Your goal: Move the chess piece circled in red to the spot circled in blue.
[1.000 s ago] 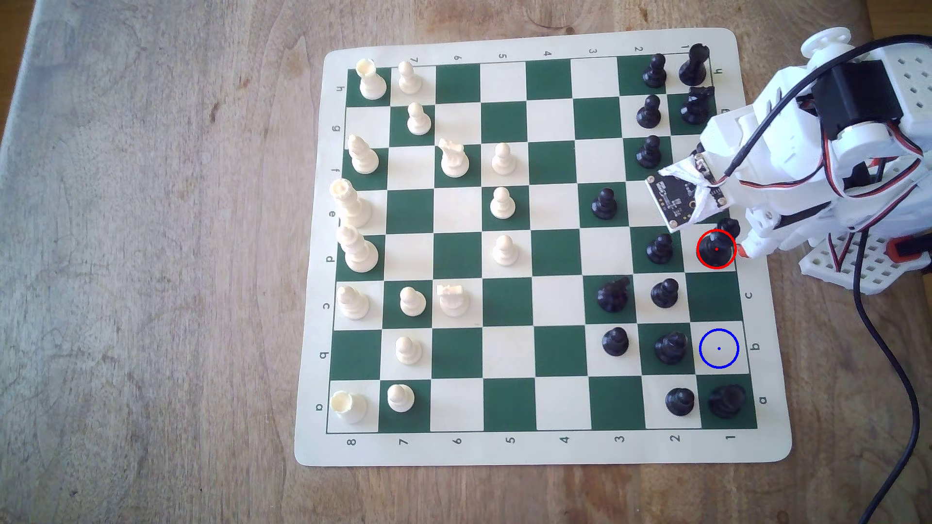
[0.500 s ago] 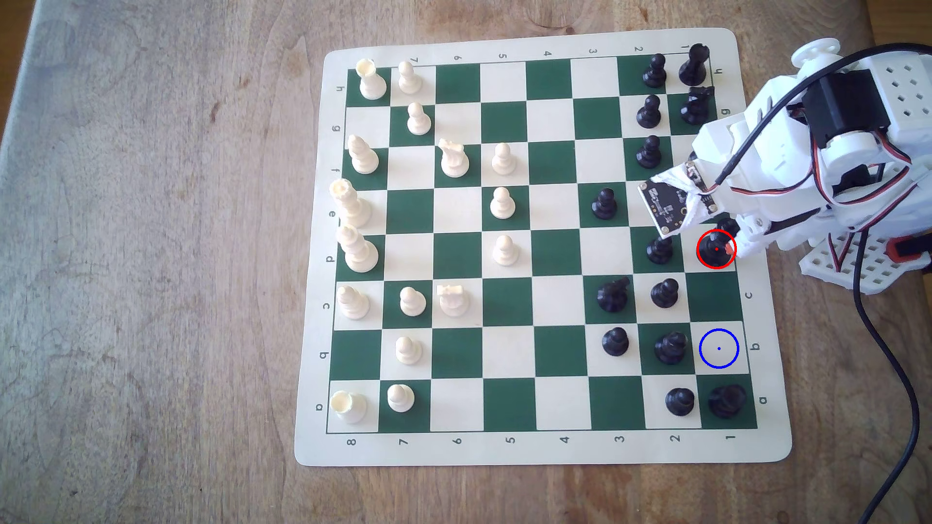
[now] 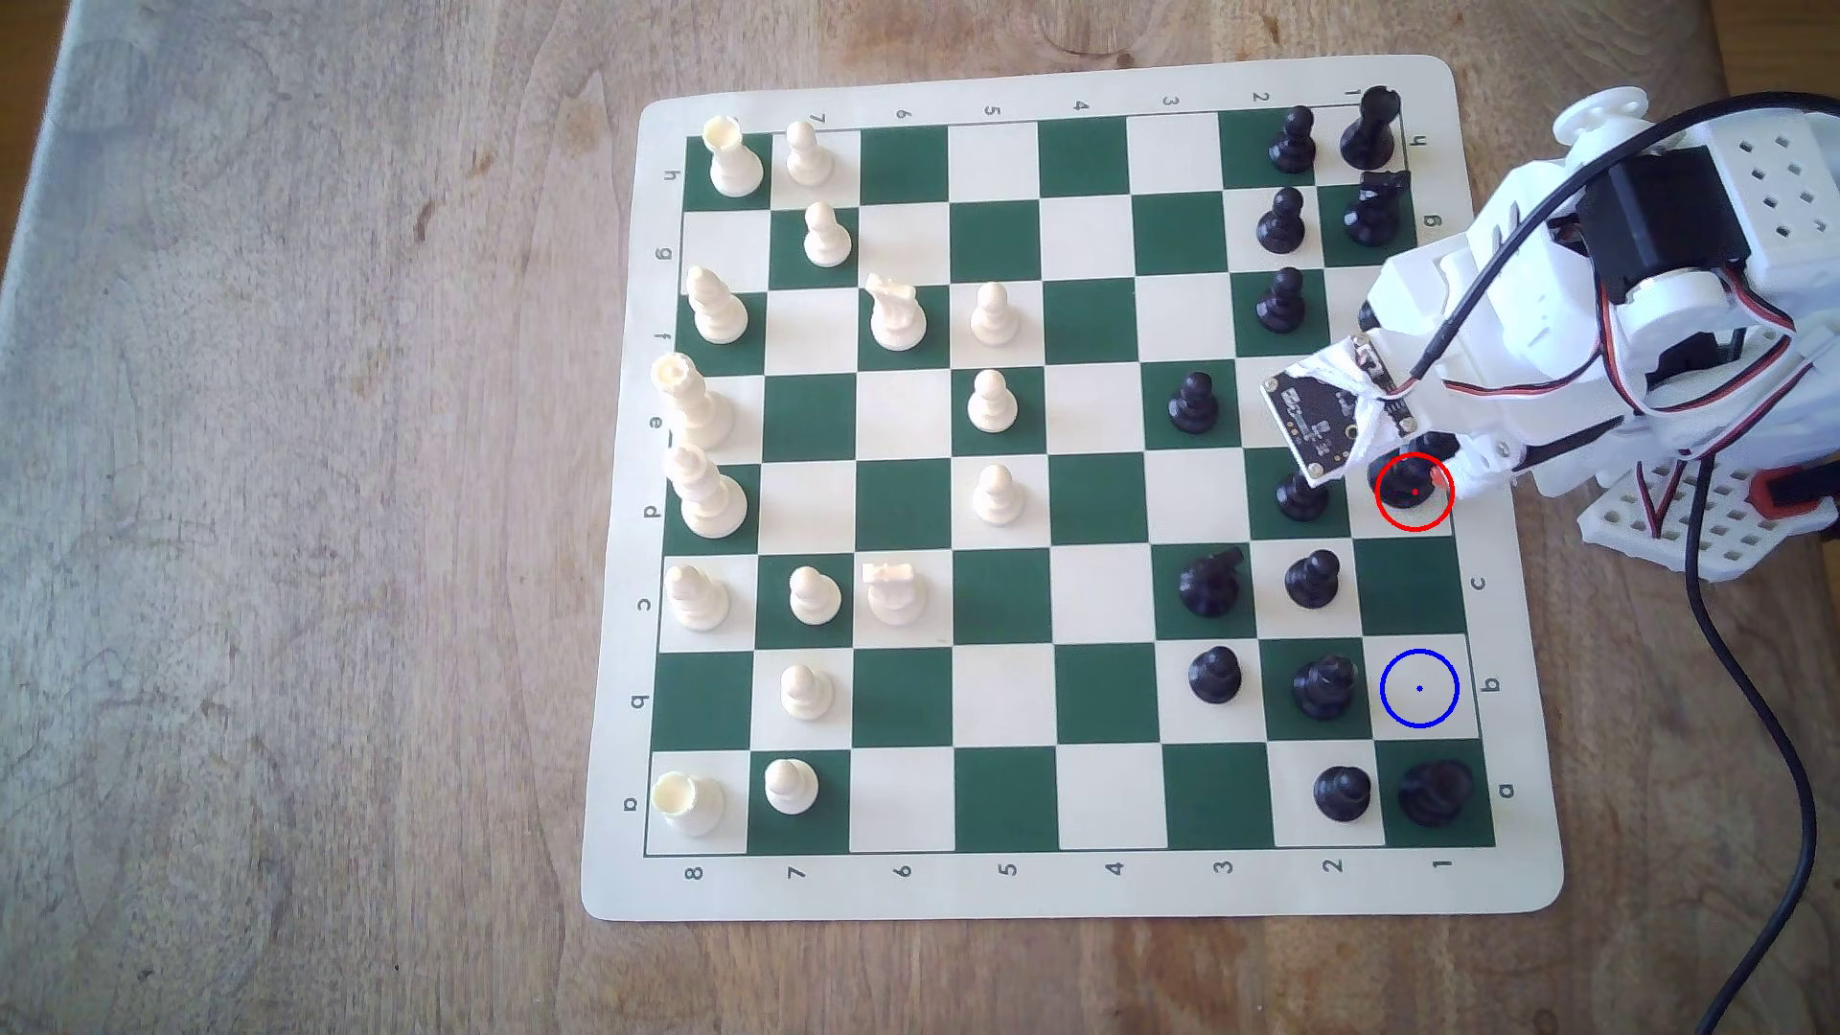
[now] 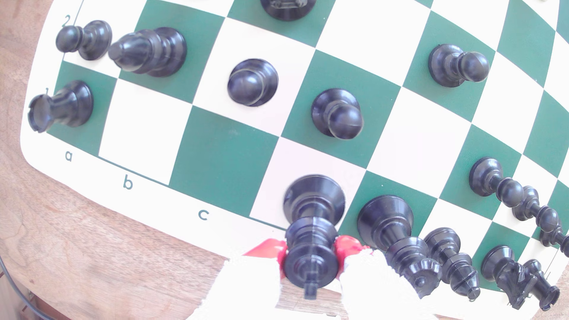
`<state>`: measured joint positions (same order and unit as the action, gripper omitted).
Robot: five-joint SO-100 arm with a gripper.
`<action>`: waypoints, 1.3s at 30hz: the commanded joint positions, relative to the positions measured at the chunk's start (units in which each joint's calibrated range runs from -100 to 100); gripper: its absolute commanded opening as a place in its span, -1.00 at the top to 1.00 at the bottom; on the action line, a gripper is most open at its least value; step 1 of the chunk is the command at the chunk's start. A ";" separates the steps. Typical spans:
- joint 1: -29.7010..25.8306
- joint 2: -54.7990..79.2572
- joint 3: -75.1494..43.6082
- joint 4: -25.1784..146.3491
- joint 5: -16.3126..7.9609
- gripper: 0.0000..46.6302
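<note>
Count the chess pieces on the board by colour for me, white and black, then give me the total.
White pieces: 16
Black pieces: 16, counting the chess piece gripped by the claw
Total: 32

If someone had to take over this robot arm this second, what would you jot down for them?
Gripper: shut on the tall glossy black chess piece, with its red-tipped fingers pressed on either side of the upper body.
Piece: in the exterior view it appears at the red ring, on row d by the board's right edge; whether its base has left the square cannot be told.
Blue-ringed cream square: bare, two rows lower in the exterior view.
Done: the grasp.
Left: lift, carry over the dark green square between, set down, release.
</note>
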<state>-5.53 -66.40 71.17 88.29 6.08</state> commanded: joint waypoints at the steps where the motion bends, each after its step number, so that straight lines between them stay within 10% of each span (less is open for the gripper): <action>1: -0.45 0.78 -3.08 1.48 -0.68 0.79; 39: -29.24 17.84 -20.04 -9.34 -15.58 0.89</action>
<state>-33.48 -48.97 52.91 80.56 -9.16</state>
